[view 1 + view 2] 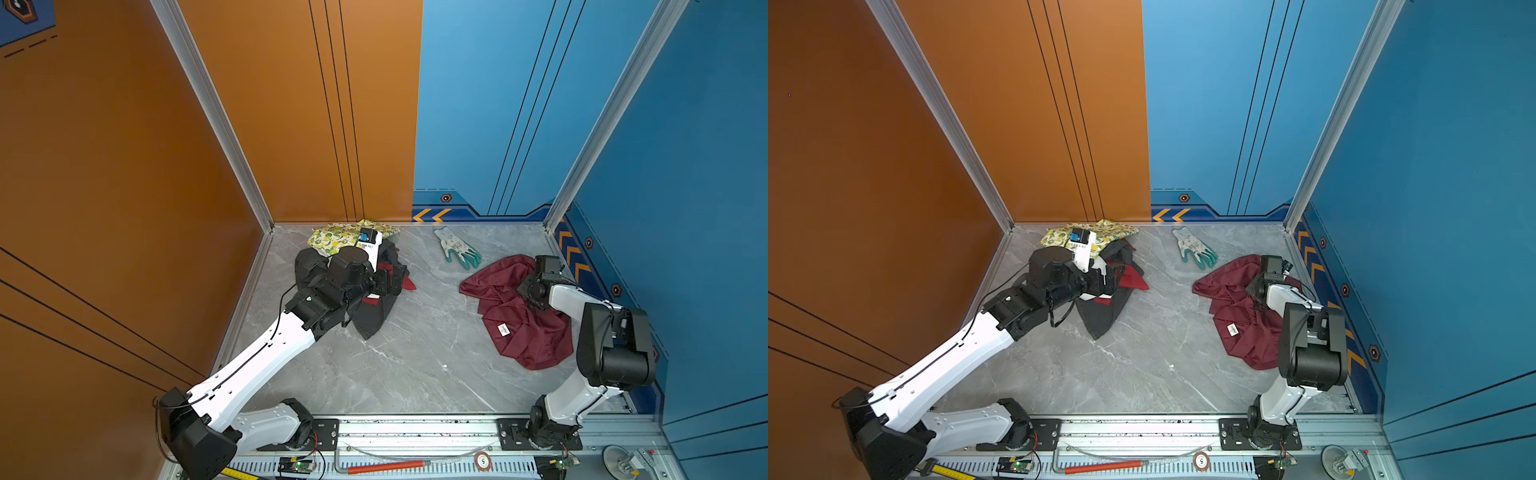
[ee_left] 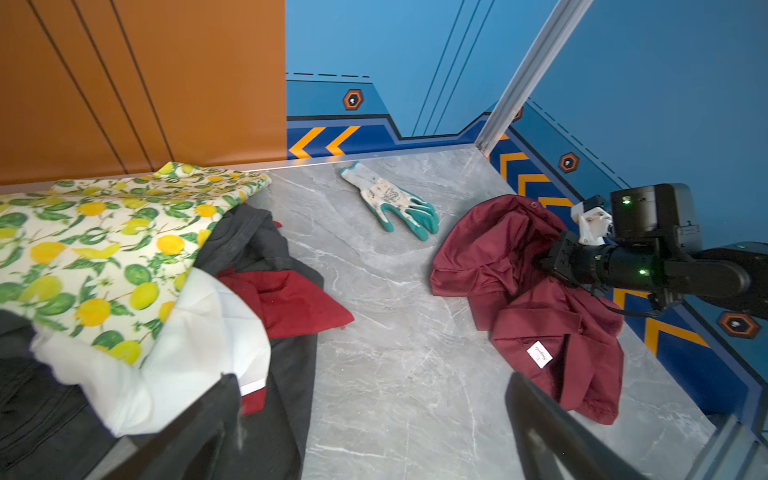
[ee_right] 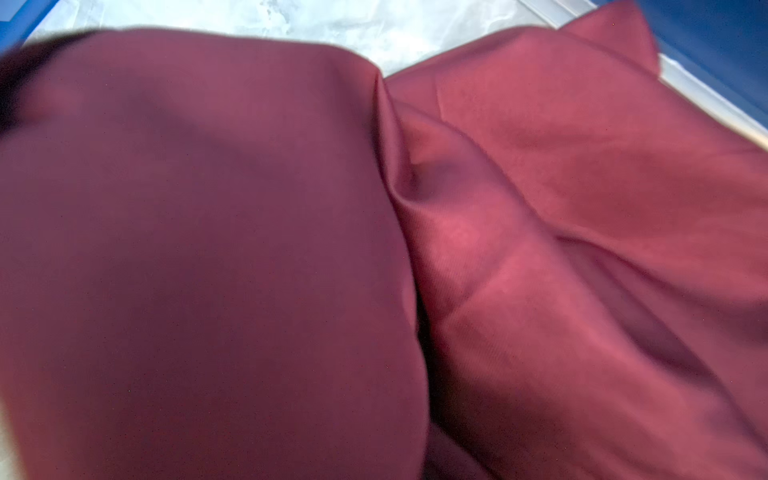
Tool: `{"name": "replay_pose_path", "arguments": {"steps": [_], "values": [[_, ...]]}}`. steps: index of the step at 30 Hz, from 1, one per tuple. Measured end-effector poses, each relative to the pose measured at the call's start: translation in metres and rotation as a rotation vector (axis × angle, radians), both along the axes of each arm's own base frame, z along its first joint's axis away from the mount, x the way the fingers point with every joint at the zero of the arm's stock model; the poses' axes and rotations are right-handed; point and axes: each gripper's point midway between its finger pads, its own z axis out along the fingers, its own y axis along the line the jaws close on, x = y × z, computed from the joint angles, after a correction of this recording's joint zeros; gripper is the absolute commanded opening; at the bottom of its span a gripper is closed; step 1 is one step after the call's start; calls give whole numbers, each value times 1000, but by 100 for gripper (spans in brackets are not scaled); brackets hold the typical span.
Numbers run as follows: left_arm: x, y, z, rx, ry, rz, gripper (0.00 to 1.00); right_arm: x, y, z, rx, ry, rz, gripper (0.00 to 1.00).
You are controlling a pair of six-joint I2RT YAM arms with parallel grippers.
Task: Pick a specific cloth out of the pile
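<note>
While the outstretched left tool [image 2: 374, 432] hangs spread over the pile's [image 1: 370, 320] edge — the elbow-bent right tool [image 2: 547, 262] pinches the cloth [image 1: 528, 336].

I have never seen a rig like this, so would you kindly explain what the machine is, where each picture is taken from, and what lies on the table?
Two robot arms with grippers work on a grey table. Two pictures look down from overhead; the other two come from cameras on each wrist. The left gripper is open at the pile of lemon-print, white, grey and red cloths. The right gripper is shut on the maroon garment, apart from the pile. A work glove lies alone at the back.
</note>
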Motion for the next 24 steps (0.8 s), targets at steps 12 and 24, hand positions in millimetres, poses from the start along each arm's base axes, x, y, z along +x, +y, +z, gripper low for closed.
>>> {"name": "replay_pose_path", "arguments": {"steps": [12,24], "values": [[5,122,-14,66,23,319,98,5,7,-10,34,41,45,38],[4,173,-63,102,142,458,98,3,12,7,15,35,81,72]]}}
